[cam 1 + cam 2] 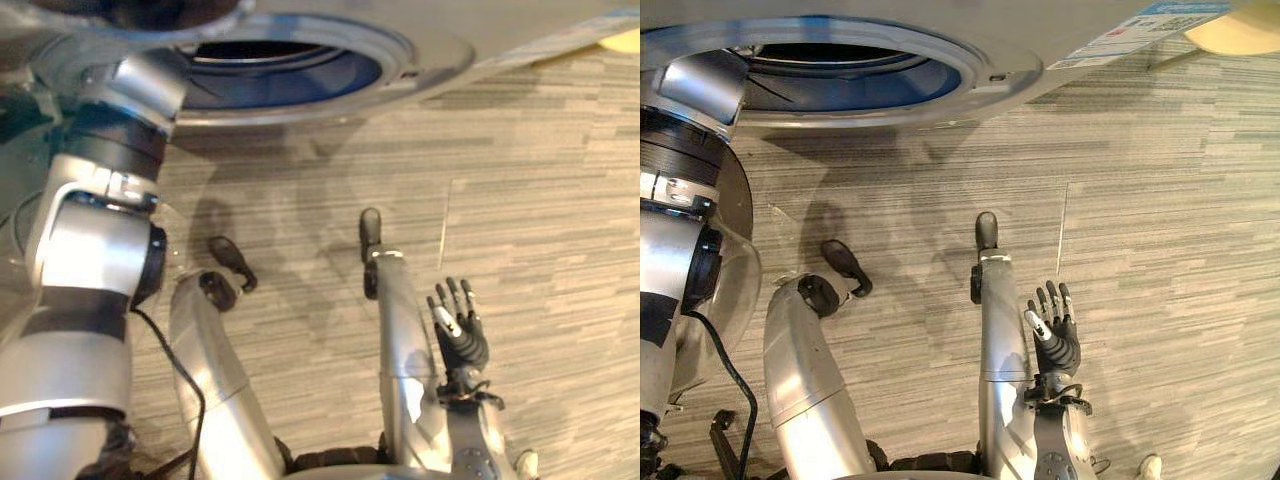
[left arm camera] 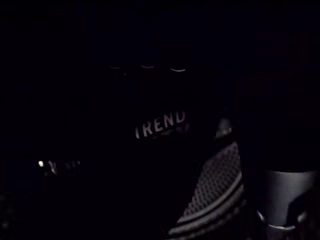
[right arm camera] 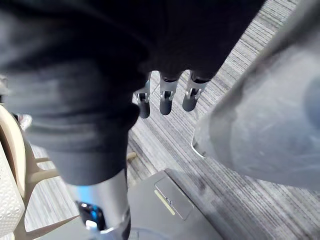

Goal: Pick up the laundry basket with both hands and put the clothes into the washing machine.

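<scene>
Head cameras: the grey front-loading washing machine [image 1: 1015, 65] stands with its round port open, my left arm [image 1: 90, 250] reaching up into it; my right hand [image 1: 1055, 345] hangs over the grey striped carpet [image 1: 1160, 200], fingers straight, holding nothing. Left wrist camera: a dark garment with pale print [image 2: 160, 127] lies against the perforated steel drum [image 2: 220, 180]; of my left hand [image 2: 287, 197] I cannot tell the grip. Right wrist camera: a cream chair sits apart from my hand

From my end the washing machine [image 1: 1070, 30] has a smooth, glossy grey door ring [image 1: 980, 85], plastic I think. Floor [image 1: 1170, 220] is matt, streaky low-pile carpet. The right hand [image 1: 1052, 340] has satiny silver fingers [image 3: 167, 92] with matt dark tips.
</scene>
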Controlling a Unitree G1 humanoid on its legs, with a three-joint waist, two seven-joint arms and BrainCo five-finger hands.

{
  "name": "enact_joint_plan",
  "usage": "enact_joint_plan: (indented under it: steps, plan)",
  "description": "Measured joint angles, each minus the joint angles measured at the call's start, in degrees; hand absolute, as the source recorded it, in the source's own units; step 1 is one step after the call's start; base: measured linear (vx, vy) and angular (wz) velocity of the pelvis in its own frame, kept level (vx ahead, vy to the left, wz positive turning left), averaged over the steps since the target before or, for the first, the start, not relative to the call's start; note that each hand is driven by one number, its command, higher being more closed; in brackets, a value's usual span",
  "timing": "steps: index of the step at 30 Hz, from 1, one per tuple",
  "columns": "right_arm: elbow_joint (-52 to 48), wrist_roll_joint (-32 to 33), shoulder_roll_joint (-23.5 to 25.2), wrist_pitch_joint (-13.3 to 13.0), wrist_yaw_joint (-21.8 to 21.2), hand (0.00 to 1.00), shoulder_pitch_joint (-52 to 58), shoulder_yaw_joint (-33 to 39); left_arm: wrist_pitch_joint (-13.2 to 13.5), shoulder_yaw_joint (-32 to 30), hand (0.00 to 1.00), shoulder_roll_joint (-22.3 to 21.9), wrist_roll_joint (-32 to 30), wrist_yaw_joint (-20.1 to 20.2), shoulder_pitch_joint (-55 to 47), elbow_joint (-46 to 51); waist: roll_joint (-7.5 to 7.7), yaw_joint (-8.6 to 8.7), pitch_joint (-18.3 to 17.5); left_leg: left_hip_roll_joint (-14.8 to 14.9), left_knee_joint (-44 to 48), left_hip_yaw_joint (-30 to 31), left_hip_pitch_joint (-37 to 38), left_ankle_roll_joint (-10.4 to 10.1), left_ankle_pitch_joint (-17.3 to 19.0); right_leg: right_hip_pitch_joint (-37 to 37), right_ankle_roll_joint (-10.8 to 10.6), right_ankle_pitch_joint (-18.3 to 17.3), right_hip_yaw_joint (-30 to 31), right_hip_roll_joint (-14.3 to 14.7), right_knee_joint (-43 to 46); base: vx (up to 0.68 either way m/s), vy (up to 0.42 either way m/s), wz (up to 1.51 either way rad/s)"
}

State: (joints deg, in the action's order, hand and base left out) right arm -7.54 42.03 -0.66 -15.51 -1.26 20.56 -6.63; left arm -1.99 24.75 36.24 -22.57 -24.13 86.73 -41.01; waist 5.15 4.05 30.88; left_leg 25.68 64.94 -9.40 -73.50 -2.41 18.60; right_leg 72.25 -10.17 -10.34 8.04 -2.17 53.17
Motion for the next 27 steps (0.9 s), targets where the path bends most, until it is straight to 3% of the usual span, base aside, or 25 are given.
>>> enact_joint_plan:
  steps: [1, 5, 11, 16, 21, 27]
  plan:
    - [-0.01, 0.01, 0.01, 0.01, -0.02, 0.0, 0.0, 0.0, -0.02, 1.12, 0.0, -0.1, -5.04, 2.91, -0.01, 0.0, 0.0, 0.04, 0.0, -0.03, 0.01, 0.06, 0.08, 0.01, 0.0, -0.08, 0.0, 0.0, 0.0, -0.01, 0.15, 0.0, 0.037, 0.02]
    - [0.0, 0.16, 0.01, 0.28, -0.14, 0.0, 0.01, -0.01, -0.16, -1.52, 0.0, -0.59, -7.18, 7.84, -0.35, -1.19, 0.0, 0.07, 0.0, 0.0, -0.05, 0.12, 0.11, 0.0, 0.0, -0.08, 0.16, 0.12, -0.06, 0.1, 0.14, 0.0, 0.0, 0.0]
    - [-0.04, 0.21, 0.12, 1.92, -0.23, 0.0, 0.01, -0.08, -1.5, -12.11, 0.0, -2.83, 1.37, 11.33, -3.92, -4.45, -0.02, 0.16, 0.01, -0.01, -0.31, 0.26, 0.1, -0.07, -0.06, -0.08, 0.19, 0.16, -0.16, 0.13, 0.02, 0.0, 0.0, 0.0]
    - [-0.25, 0.15, 0.22, 2.3, -0.26, 0.0, 0.01, -0.33, -1.43, -19.12, 0.0, -5.17, 8.06, 11.05, -9.81, -4.28, -0.12, -0.1, 0.05, -0.32, -0.68, 0.87, 0.63, -0.35, -0.25, -0.97, 0.22, 0.08, -0.73, -0.07, 0.18, 0.0, 0.002, 0.05]
    - [-0.73, -0.1, 0.19, 2.03, -0.1, 0.0, -0.02, -0.54, -0.09, -23.21, 0.0, -9.54, 15.09, 7.54, -16.98, 1.58, -0.24, -0.24, 0.09, -1.96, -2.89, 1.5, 1.59, -0.87, -1.77, -1.63, 0.89, -0.39, -1.73, -1.4, 0.45, 0.0, 0.005, 0.2]
    - [-0.78, -2.19, 0.16, 1.2, 0.4, 0.0, -0.52, -0.5, 1.39, -24.7, 0.0, -14.41, 16.24, 3.7, -27.83, 9.97, -0.96, -1.02, 0.22, -2.76, -5.16, 2.49, 2.8, -1.88, -3.37, -3.12, 1.7, -0.85, -3.45, -1.98, 0.35, 0.01, -0.015, 0.14]
